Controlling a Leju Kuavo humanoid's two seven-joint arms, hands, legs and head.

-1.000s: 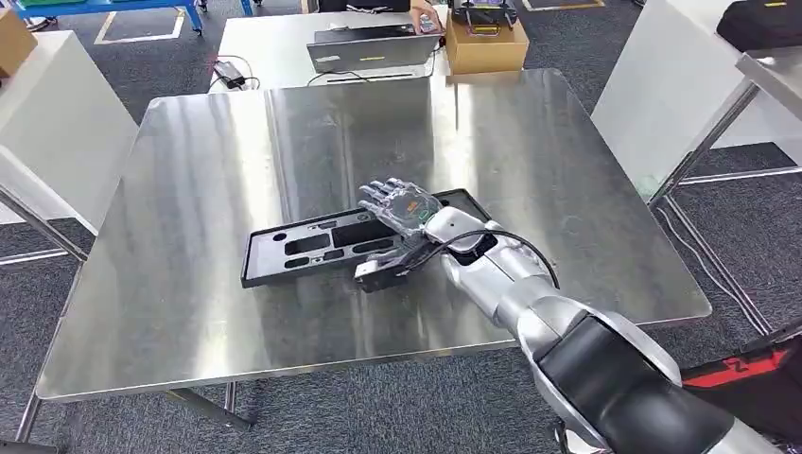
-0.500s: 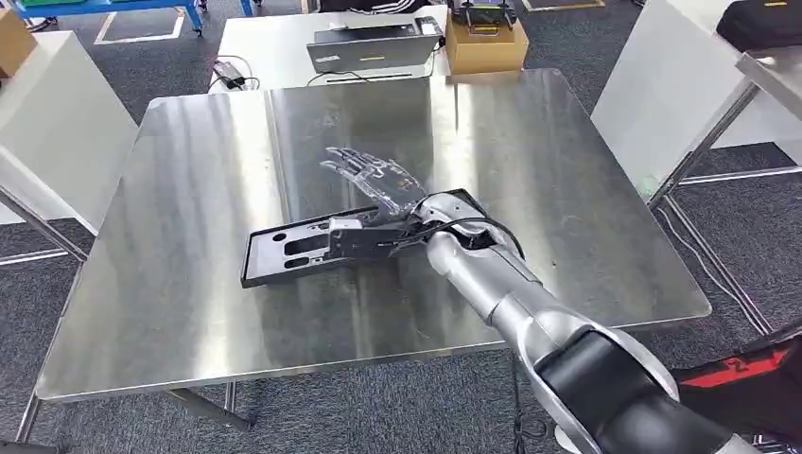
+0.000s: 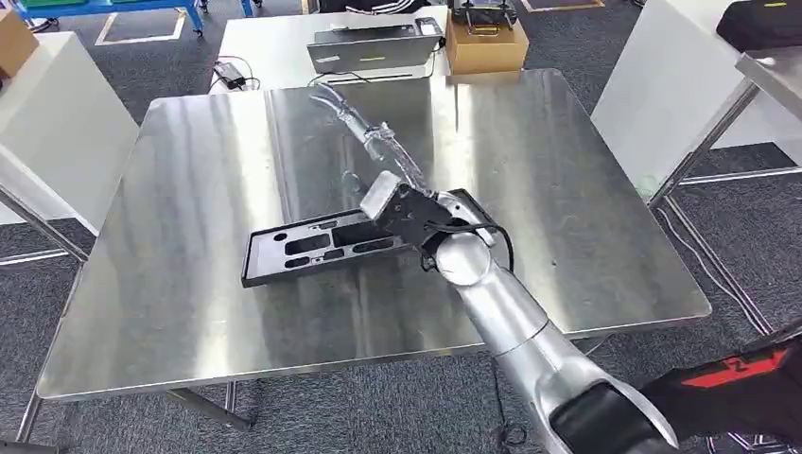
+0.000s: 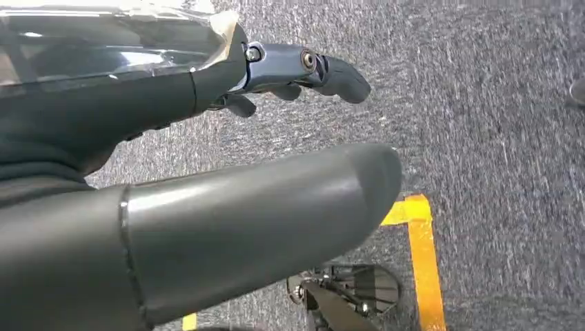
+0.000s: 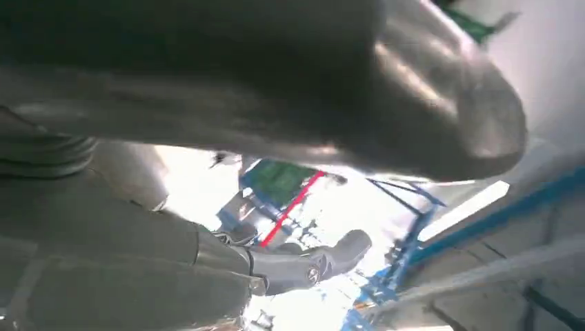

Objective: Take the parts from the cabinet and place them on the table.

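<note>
Parts tray (image 3: 312,244) on the steel table (image 3: 189,312), and our right hand (image 3: 364,132) above it: as we read the scene, the placing step for this piece looks done. The flat black tray, cut through with slots, lies flat near the middle of the table. Its long axis runs left to right across the tabletop with a slight slant, so the left end sits a little nearer to us and the right end points toward the table's far right, where it passes under our forearm.

Above and beyond the tray's middle, our right hand is raised off the surface with its fingers stretched out and apart, aimed toward the far edge of the table, and we see nothing in it. The right wrist view bears this out, with the hand (image 5: 303,265) spread against bright ceiling light. In the left wrist view our left hand (image 4: 227,76) hangs above grey carpet marked with yellow tape (image 4: 421,262); its fingers are parted and it holds nothing.

We judge that the next move calls for drawing the right arm back clear of the tray without brushing it, then turning to the cabinet for another part. Whether more parts remain there we cannot tell. Beyond the table's far edge stand an open laptop (image 3: 369,45) and, to its right, a cardboard box (image 3: 487,47) on a second table (image 3: 274,57).
</note>
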